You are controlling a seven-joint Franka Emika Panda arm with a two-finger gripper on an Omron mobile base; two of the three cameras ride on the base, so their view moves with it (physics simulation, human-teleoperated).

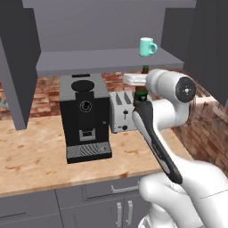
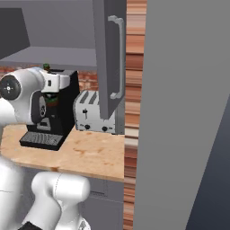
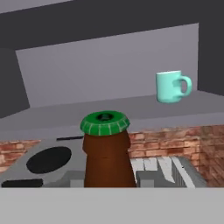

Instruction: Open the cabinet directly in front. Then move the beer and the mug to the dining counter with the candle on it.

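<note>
Nearest us, the slim brown glass beer bottle with its green cap [image 3: 105,151] sits pinched in our two-finger gripper [image 1: 141,99] — held upright below the open grey cabinet's shelf [image 1: 89,60], above the silver toaster [image 1: 121,111], presumably for carrying. The mint-green ceramic mug [image 1: 147,46] waits on that shelf.

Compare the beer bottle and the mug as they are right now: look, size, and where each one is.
The beer is dark brown glass with a green cap; the mug is plain mint green with a loop handle. The beer is slim and taller, the mug short and squat. The mug stands on the shelf of the open cabinet; the beer is off that shelf, held up in the gripper above the toaster. Both are upright.
</note>
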